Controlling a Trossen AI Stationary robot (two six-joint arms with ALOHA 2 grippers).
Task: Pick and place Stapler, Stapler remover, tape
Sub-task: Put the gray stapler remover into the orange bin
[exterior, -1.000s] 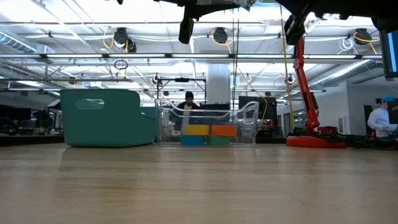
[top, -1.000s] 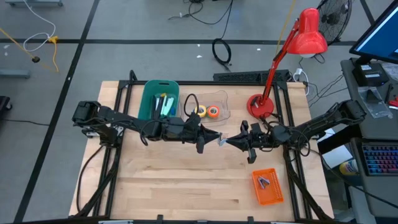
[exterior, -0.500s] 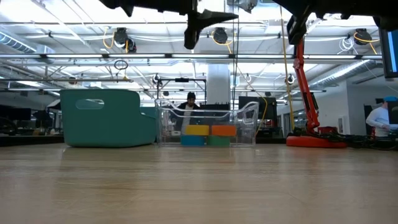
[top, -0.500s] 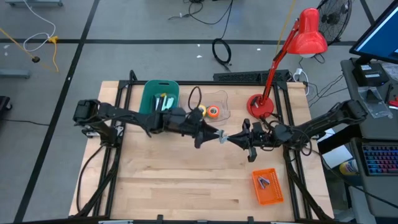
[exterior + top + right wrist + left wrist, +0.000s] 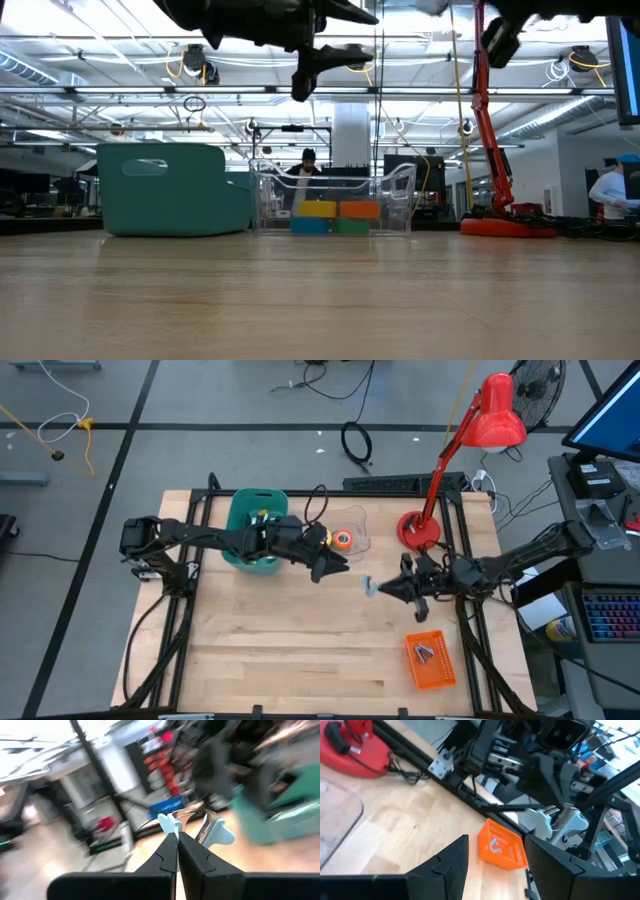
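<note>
Right hand (image 5: 385, 589): clamped on the staple remover (image 5: 192, 827), above the desk (image 5: 280, 650) middle-right.
Left hand (image 5: 338, 567): fingers apart, empty, beside the clear tray (image 5: 358, 532).
Tape (image 5: 342, 539): in that tray, far side.

A pale wooden tabletop (image 5: 300, 650) stands on a grey floor (image 5: 200, 400) crossed by dark lines. At its two o'clock corner a red desk lamp (image 5: 497, 412) leans out over the floor, its round base (image 5: 420, 531) on the wood. A coiled black cable (image 5: 357, 444) lies on the floor at twelve o'clock, and a fan (image 5: 537, 388) stands at one o'clock. In the low view, ceiling rails and pipes (image 5: 250, 90) run across a bright hall, with a person (image 5: 612, 190) at three o'clock.
</note>
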